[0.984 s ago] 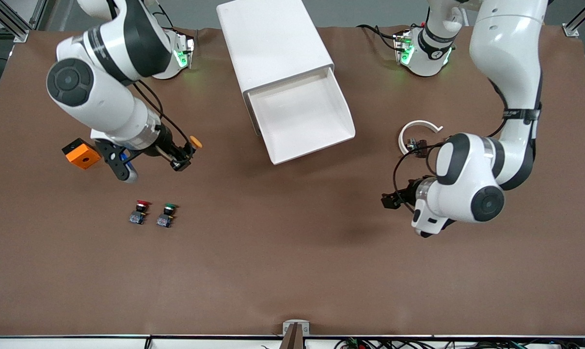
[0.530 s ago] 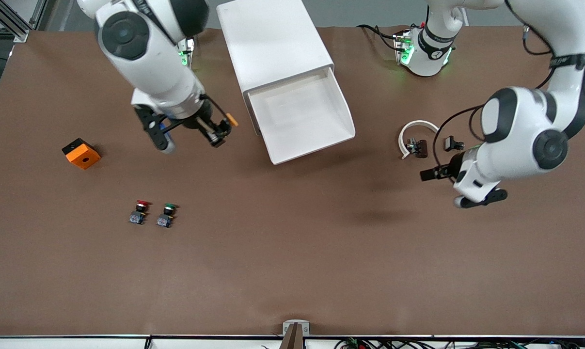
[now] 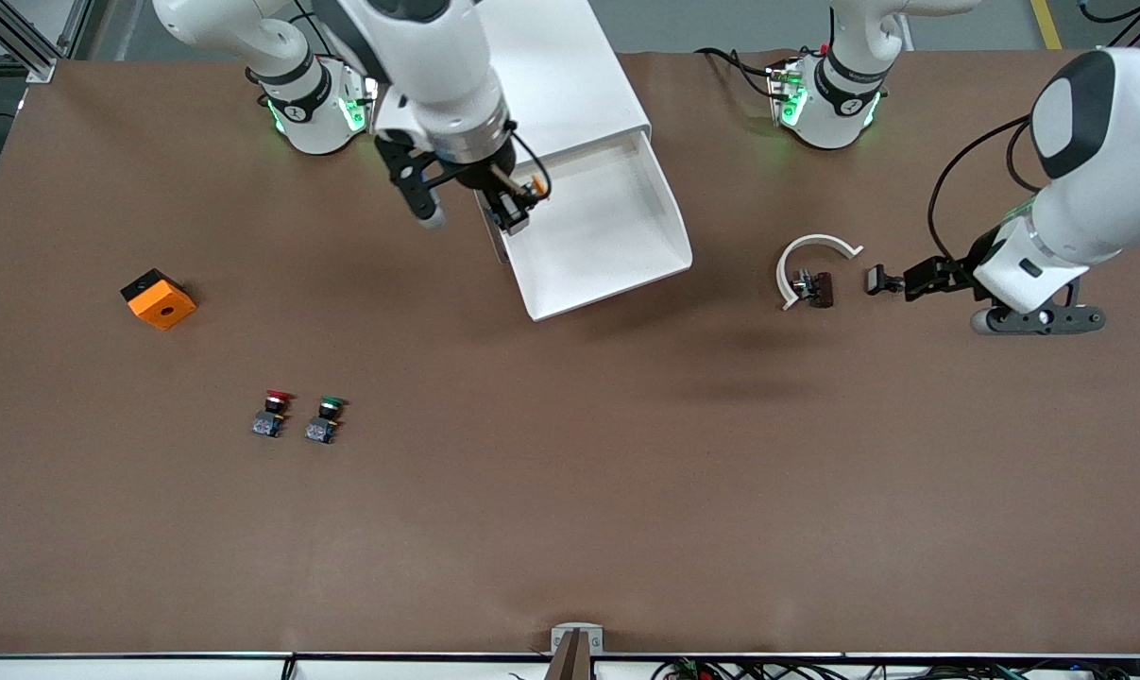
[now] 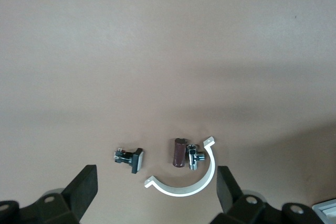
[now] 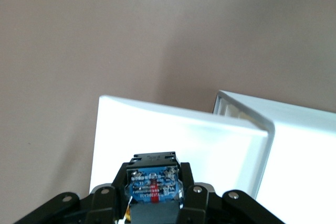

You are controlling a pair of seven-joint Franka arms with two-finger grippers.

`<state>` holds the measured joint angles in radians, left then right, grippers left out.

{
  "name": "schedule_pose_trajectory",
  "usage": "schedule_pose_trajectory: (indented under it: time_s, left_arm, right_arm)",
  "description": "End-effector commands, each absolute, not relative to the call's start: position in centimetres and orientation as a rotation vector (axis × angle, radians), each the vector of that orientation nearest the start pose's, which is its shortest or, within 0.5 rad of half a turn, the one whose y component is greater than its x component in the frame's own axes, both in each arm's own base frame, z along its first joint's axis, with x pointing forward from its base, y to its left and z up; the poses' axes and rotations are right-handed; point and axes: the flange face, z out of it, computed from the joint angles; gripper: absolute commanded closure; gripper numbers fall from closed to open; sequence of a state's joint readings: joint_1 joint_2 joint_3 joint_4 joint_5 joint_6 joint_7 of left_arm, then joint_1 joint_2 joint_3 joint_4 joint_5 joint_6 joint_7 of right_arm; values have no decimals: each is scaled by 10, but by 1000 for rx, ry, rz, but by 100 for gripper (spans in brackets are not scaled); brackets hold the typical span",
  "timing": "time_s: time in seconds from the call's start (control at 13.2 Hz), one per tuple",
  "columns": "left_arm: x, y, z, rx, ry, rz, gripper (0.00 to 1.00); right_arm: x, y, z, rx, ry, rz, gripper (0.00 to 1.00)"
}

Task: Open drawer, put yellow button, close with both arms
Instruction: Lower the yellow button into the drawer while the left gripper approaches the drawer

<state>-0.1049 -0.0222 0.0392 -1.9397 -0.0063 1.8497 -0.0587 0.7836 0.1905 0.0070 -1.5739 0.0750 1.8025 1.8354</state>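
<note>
My right gripper [image 3: 518, 210] is clamped on the yellow button [image 3: 535, 188], hanging over the drawer [image 3: 626, 247] at its edge toward my right arm's base; the tray lies straight below. My left gripper [image 3: 877, 280], fingers spread and empty, waits well apart from the drawer.

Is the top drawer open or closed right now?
Open. The drawer is pulled out of the white cabinet, so you see its bare inside. The right claw holds the yellow button over it.
</note>
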Motion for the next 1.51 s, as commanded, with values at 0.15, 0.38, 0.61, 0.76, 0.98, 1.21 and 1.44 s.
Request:
schedule_pose_trajectory:
  time_s: [0.15, 0.38, 0.61, 0.76, 0.98, 1.21, 1.44]
  left_arm:
    - [519, -30, 533, -3127, 37, -4, 0]
    - [508, -25, 558, -3129, 30, -73, 0]
    - [503, -34, 575, -3126, 36, -121, 0]
    - [502, -40, 576, -3125, 45, -112, 0]
    - [502, -43, 571, -3127, 51, -107, 0]
    - [507, -50, 549, -3140, 64, -70, 0]
    - [518, -74, 516, -3167, 91, -57, 0]
  right_arm:
    - [420, 494, 508, -2617, 1656, 56, 100]
    - [422, 514, 491, -2601, 1706, 51, 100]
    - [426, 526, 473, -2579, 1742, 51, 100]
    - [426, 536, 459, -2547, 1762, 26, 100]
    - [429, 541, 440, -2536, 1807, 13, 100]
    - [426, 547, 426, -2532, 1830, 16, 100]
    - [429, 547, 417, -2512, 1881, 19, 100]
